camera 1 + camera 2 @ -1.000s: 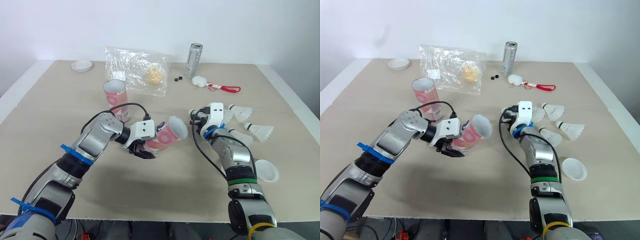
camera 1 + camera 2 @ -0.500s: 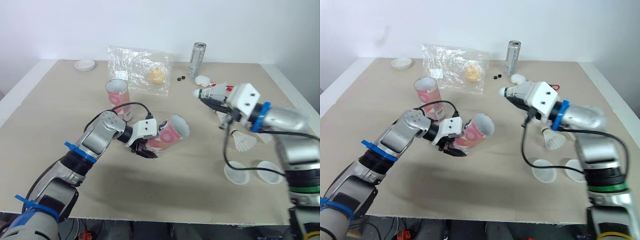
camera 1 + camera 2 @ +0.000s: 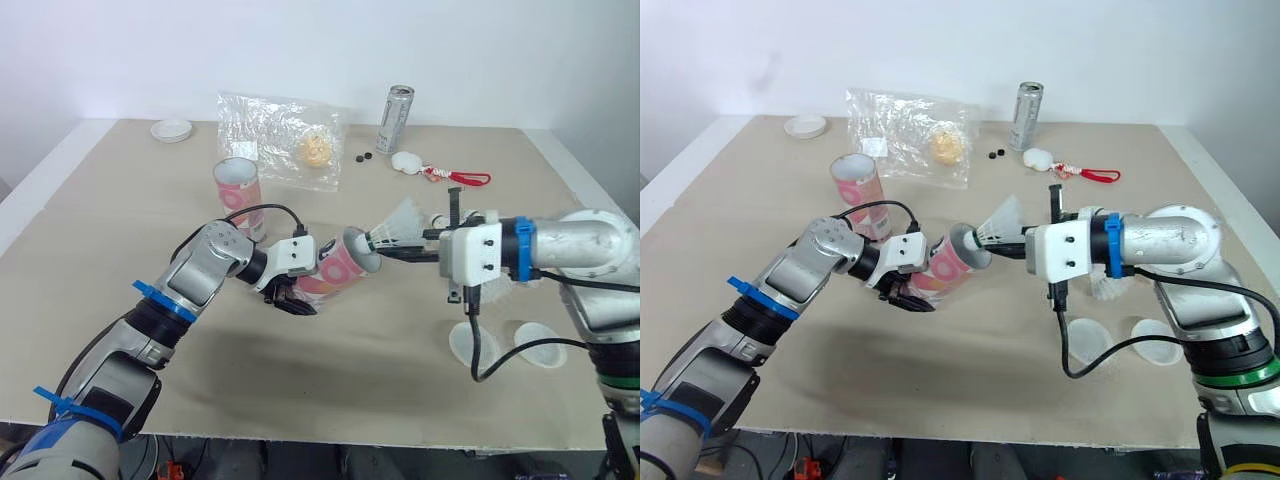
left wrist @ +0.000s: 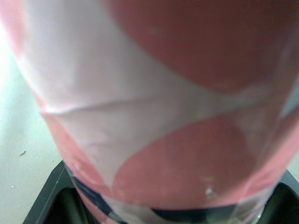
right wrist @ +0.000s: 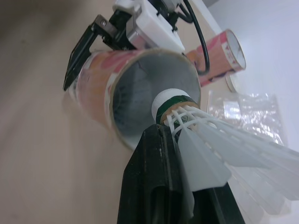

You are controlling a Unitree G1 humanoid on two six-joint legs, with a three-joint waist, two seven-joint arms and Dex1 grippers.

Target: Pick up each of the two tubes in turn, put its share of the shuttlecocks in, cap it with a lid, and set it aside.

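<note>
Over on the left, the spare tube (image 3: 236, 190), pink and white, stands upright on the table (image 3: 120, 220). Just in front of it the left gripper (image 3: 288, 302) has its black fingers clamped round the lower part of the held tube (image 3: 338, 268), which is tilted off the table with its open mouth facing right. At that mouth, right by the rim, sits the green-banded cork of a shuttlecock (image 3: 398, 222), its feathers fanning up and away. The right gripper (image 3: 390, 249) pinches it just behind the cork, fingers narrow, feathers lying against one finger (image 5: 159, 177). Further right, beneath that arm, two white lids (image 3: 470, 343) lie on the table, with another shuttlecock (image 3: 1102, 287) near them.
</note>
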